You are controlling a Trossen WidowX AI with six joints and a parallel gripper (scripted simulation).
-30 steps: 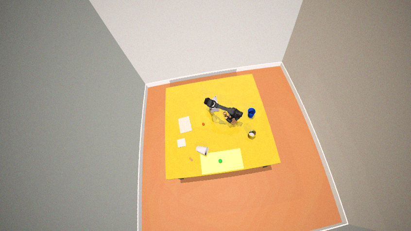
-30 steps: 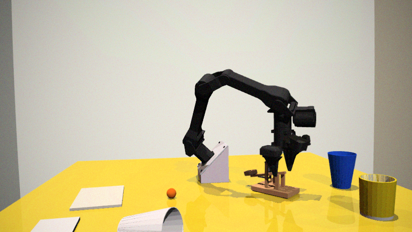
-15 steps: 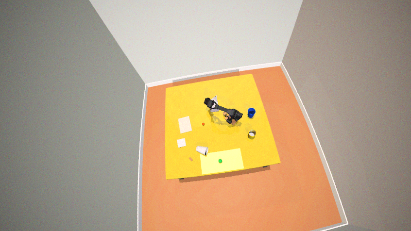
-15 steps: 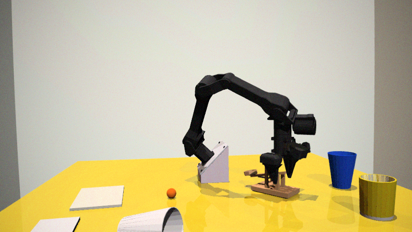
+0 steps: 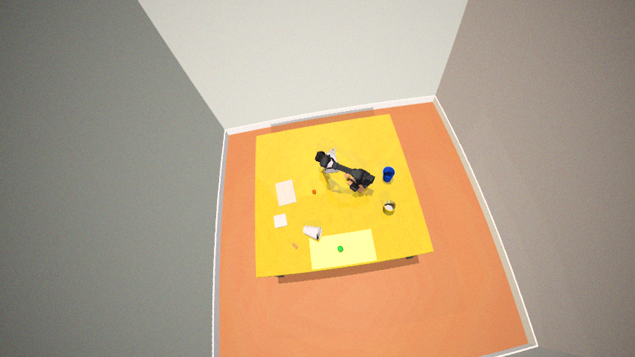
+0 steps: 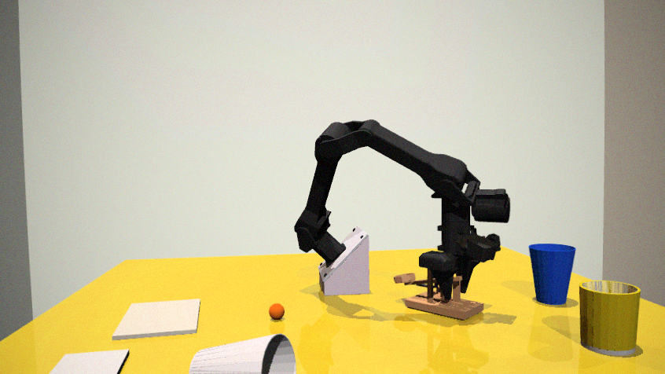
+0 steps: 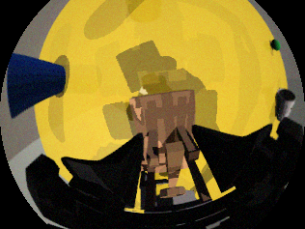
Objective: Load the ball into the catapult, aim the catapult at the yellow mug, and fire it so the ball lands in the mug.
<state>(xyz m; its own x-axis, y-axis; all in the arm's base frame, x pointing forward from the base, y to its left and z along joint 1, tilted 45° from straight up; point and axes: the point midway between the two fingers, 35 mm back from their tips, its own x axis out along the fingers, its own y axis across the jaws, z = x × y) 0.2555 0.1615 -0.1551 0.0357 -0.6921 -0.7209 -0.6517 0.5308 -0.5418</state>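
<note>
My gripper (image 5: 357,184) (image 6: 456,295) (image 7: 168,132) stands part-spread astride the catapult (image 5: 360,189) (image 6: 442,306) (image 7: 166,112), pinch uncertain; likely light, stiff wood, best held low on its frame

blue cup (image 5: 388,174) (image 6: 552,274) (image 7: 36,83) upright | white cup (image 5: 311,232) (image 6: 227,357) (image 7: 284,106) tipped over | large pale slab (image 5: 285,192) (image 6: 158,318), small pale slab (image 5: 280,220) (image 6: 90,362) flat, apart
</note>
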